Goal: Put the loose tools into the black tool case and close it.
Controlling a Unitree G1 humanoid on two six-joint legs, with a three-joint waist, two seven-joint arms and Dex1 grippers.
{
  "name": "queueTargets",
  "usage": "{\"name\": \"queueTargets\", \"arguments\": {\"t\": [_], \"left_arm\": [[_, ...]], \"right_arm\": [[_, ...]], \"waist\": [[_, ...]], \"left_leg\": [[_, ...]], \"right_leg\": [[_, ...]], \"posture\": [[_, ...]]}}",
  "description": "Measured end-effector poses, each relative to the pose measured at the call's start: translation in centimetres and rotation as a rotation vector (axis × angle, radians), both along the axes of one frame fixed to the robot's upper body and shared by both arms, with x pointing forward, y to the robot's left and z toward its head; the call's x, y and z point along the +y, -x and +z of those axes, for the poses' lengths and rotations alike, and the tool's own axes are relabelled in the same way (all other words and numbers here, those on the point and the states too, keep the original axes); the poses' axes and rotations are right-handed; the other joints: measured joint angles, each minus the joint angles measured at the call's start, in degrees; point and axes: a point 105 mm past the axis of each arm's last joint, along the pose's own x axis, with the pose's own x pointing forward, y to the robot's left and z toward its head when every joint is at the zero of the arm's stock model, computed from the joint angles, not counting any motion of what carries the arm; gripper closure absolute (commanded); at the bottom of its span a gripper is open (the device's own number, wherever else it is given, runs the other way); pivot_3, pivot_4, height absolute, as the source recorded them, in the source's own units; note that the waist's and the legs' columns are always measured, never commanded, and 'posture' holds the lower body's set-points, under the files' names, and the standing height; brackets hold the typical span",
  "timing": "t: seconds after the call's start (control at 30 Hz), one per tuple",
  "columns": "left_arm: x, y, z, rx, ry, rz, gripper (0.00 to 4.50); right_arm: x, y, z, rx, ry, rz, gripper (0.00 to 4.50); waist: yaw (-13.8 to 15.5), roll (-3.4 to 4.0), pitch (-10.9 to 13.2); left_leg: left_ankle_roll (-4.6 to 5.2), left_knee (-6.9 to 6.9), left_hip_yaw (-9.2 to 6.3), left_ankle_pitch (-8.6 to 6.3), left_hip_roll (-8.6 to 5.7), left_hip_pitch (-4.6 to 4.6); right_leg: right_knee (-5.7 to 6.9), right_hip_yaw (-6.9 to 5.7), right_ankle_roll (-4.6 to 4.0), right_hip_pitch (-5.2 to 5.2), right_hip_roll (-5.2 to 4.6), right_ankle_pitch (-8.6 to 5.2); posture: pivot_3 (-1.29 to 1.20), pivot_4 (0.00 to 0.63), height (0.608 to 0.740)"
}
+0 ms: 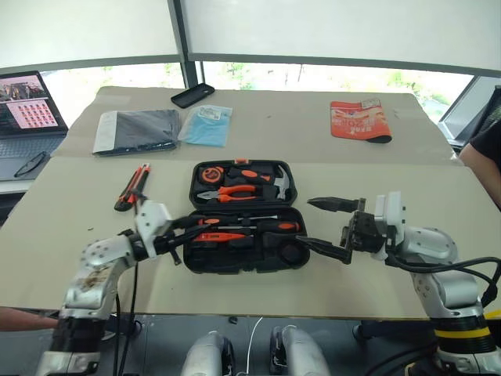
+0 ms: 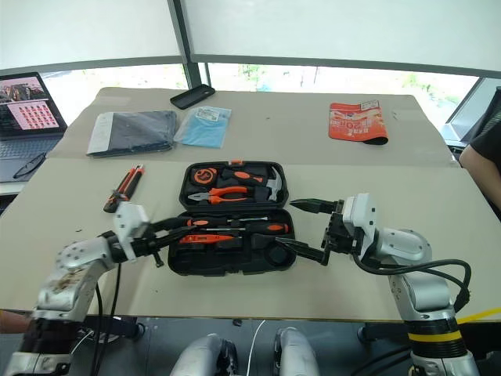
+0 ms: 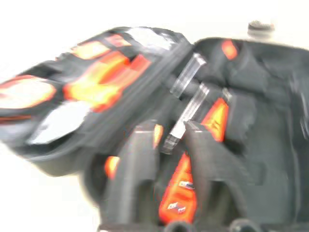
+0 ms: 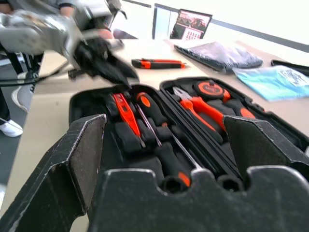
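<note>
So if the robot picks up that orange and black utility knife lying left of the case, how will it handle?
The utility knife looks flat and slim, so it probably won't roll. Its body seems rigid, likely light. Lying flush on the table, it may slide rather than lift under a shallow pinch.

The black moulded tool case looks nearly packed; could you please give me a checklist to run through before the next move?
1. Black moulded plastic tool case lying open on the table: ok.
2. Slim orange-and-black screwdrivers lying in the near half's recesses: ok.
3. Flat orange-and-black utility knife packed: not ok; it lies on the table beyond the left gripper, apart from the case.
4. Left gripper empty: ok; its fingers stand apart at the case's left end, nothing between them.
5. Right gripper ready: ok; open wide and empty at the case's right end.
6. Screwdrivers seated flush enough for closing: cannot tell.
</note>
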Motion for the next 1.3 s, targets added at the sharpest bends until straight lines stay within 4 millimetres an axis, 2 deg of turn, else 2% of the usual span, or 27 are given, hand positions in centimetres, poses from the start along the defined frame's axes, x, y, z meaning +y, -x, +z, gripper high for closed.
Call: {"name": "queueTargets", "arguments": {"t": [0.17,0.27,0.37,0.47,0.53,0.67,0.77,0.83,0.9,0.93,1.07,1.17,1.3], "left_arm": [[7.9,4.2,-1.5,0.006,0.085,0.439,0.11],[12.7,7.6,-2.6,0.036,0.093,0.725,0.05],[16.1,11.0,-3.7,0.087,0.099,0.956,0.05],[16.7,12.6,-4.9,0.158,0.142,1.023,0.05],[16.6,12.2,-4.8,0.165,0.176,1.025,0.05],[15.6,9.4,-2.8,0.159,0.229,0.942,0.05],[14.1,5.3,-0.2,0.134,0.261,0.858,0.05],[13.2,3.0,0.8,0.158,0.265,0.808,0.05],[11.9,-0.1,1.5,0.206,0.237,0.736,0.05],[11.6,-0.9,1.7,0.214,0.223,0.719,0.05],[10.7,-6.0,1.1,0.306,0.176,0.697,0.05],[10.4,-8.8,0.6,0.338,0.131,0.709,0.05],[9.6,-11.7,0.5,0.342,0.088,0.709,0.05]], "right_arm": [[-1.3,-0.1,-0.7,-0.054,0.018,-0.055,0.0],[-1.6,0.0,-1.3,-0.068,0.001,-0.065,0.0],[-1.7,0.2,-1.8,-0.056,-0.012,-0.066,0.0],[-1.9,0.6,-1.9,-0.039,-0.041,-0.052,0.0],[-2.0,0.6,-1.6,-0.037,-0.061,-0.051,0.0],[-1.8,0.8,-0.6,-0.048,-0.123,-0.051,0.0],[-1.2,0.8,0.5,-0.072,-0.18,-0.066,0.0],[-0.8,0.6,1.3,-0.087,-0.212,-0.075,0.0],[-0.3,0.2,2.1,-0.102,-0.249,-0.083,0.0],[-0.1,0.1,2.3,-0.106,-0.256,-0.079,0.0],[0.8,0.0,3.3,-0.131,-0.269,-0.06,0.0],[1.0,-0.1,3.4,-0.125,-0.268,-0.06,0.0],[1.1,0.0,3.3,-0.118,-0.265,-0.062,0.0]], "waist": [[0.04,-0.05,0.02],[0.19,-0.16,0.05],[0.69,-0.16,0.05],[0.97,-0.18,0.06],[1.25,-0.2,0.06],[1.44,-0.22,0.05],[1.45,-0.22,0.05],[1.29,-0.22,0.05],[1.12,-0.22,0.05],[1.06,-0.22,0.05],[0.72,-0.26,0.06],[0.56,-0.29,0.07],[0.55,-0.3,0.07]], "left_leg": [[0.36,-0.02,0.02,-0.23,-0.02,0.03],[0.01,-0.01,-0.02,-0.49,0.0,0.05],[-0.04,-0.01,-0.03,-0.5,-0.01,0.06],[-0.02,-0.01,-0.06,-0.54,-0.05,0.05],[-0.04,-0.01,-0.08,-0.54,-0.05,0.08],[-0.04,-0.02,-0.08,-0.54,-0.05,-0.01],[-0.1,-0.03,-0.07,-0.5,-0.06,-0.02],[-0.17,-0.03,-0.05,-0.44,-0.07,-0.02],[-0.32,-0.04,0.0,-0.35,-0.09,0.0],[-0.35,-0.04,0.01,-0.34,-0.09,0.0],[-0.74,-0.2,0.05,-0.01,-0.12,0.03],[-0.39,-0.27,0.1,0.22,-0.12,0.01],[-0.37,-0.31,0.15,0.23,-0.16,-0.01]], "right_leg": [[-0.04,-0.03,0.03,0.04,-0.08,0.0],[-0.05,-0.04,0.03,0.03,-0.12,0.0],[-0.04,-0.08,0.01,0.02,-0.16,-0.01],[-0.09,-0.15,-0.16,-0.02,-0.29,-0.12],[-0.1,-0.24,-0.19,-0.07,-0.34,-0.14],[-0.07,-0.21,-0.06,0.03,-0.33,-0.06],[0.0,-0.19,0.04,0.03,-0.27,0.01],[0.02,-0.18,0.04,0.05,-0.19,0.02],[0.07,-0.18,0.04,0.03,0.16,0.02],[0.07,-0.18,0.04,0.03,0.19,0.02],[0.04,-0.18,0.03,0.0,0.32,0.03],[0.0,-0.19,-0.01,-0.05,0.4,0.03],[-0.02,-0.22,-0.04,-0.06,0.4,0.03]], "posture": [[0.0,0.15,0.74],[0.0,0.15,0.74],[0.0,0.15,0.74],[0.0,0.15,0.74],[0.0,0.15,0.74],[0.0,0.15,0.74],[0.0,0.15,0.74],[0.0,0.15,0.74],[0.0,0.15,0.74],[0.0,0.15,0.74],[0.0,0.15,0.74],[0.0,0.15,0.74],[0.0,0.15,0.74]]}}
